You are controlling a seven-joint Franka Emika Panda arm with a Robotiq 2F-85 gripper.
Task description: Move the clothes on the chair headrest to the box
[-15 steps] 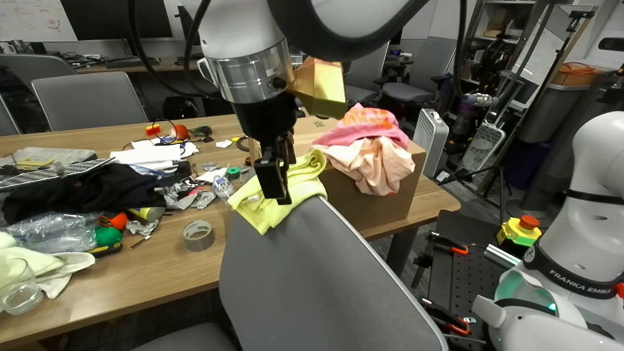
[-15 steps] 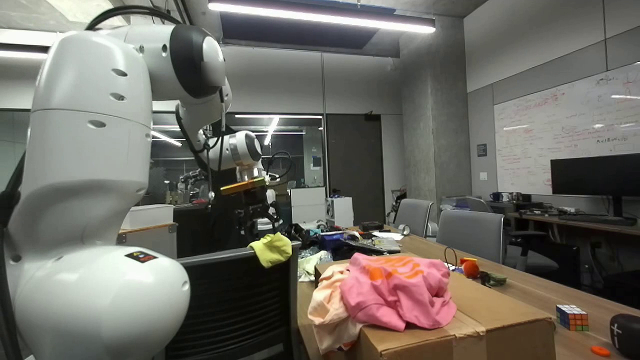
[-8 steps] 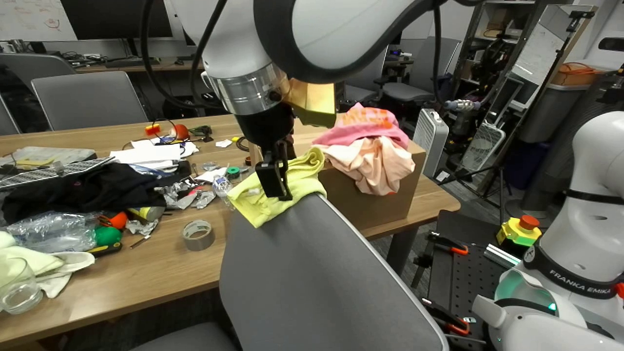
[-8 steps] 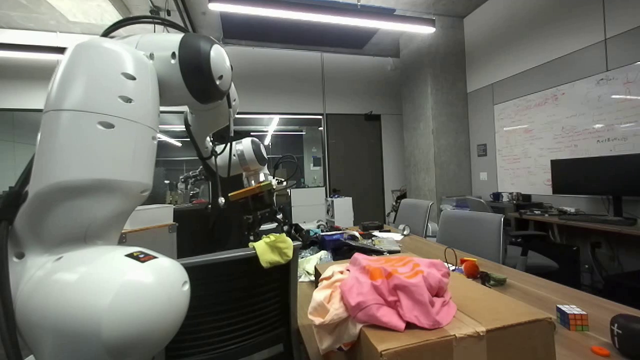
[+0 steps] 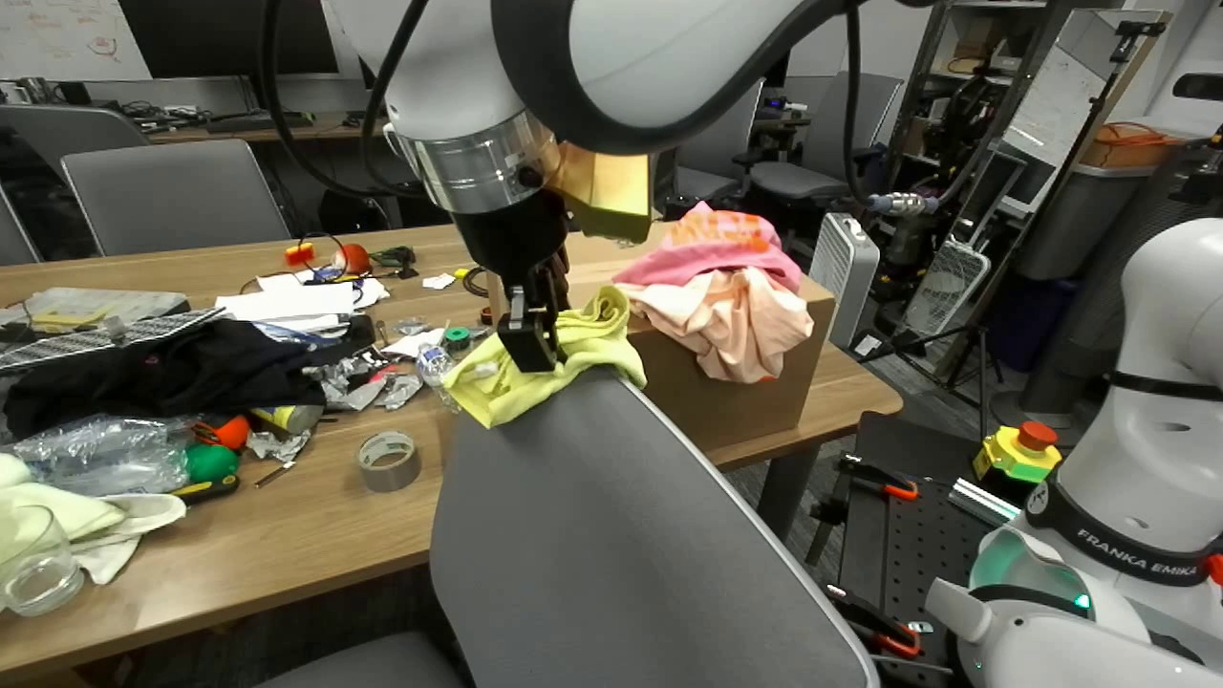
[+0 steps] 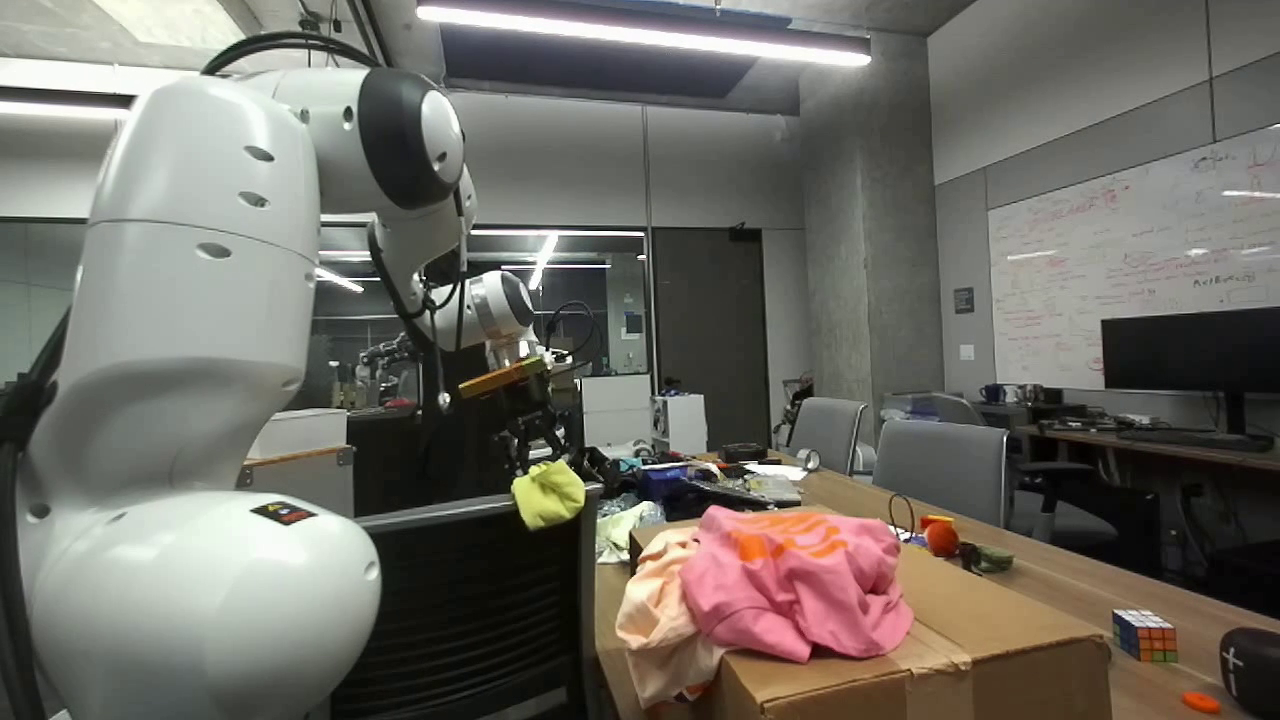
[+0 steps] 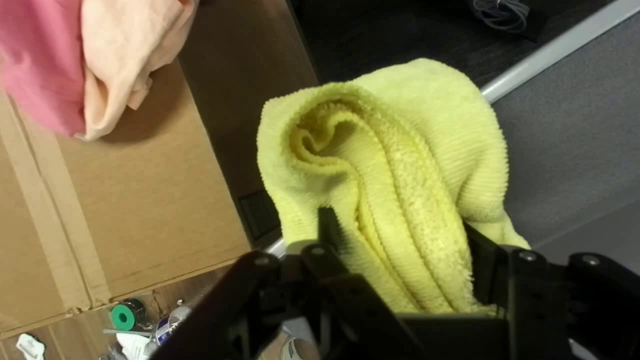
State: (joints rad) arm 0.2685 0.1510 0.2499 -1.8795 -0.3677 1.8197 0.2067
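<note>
Soft yellow cloth (image 7: pixel 390 190) over the chair's (image 5: pixel 621 516) top edge, fold between your fingers.
It drapes a little below and left of centre in both exterior views; your end effector (image 7: pixel 400 227) is closing on its raised fold, lower middle of the wrist view, though blur there leaves the fingers' depth unclear. Expect it light, limp, hardly slippery, hard to damage; that thick fold is your best hold for lifting toward the box (image 7: pixel 155 200), left in the wrist view.

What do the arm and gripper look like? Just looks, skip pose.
Arm: glossy white, rounded, with black joint bands and "FRANKA EMIKA" in white on a black collar low down. Black cables loop beside it.
Gripper: black, angular fingers, round bolt heads; above it a shiny silver ring with a gold-coloured block alongside.
</note>
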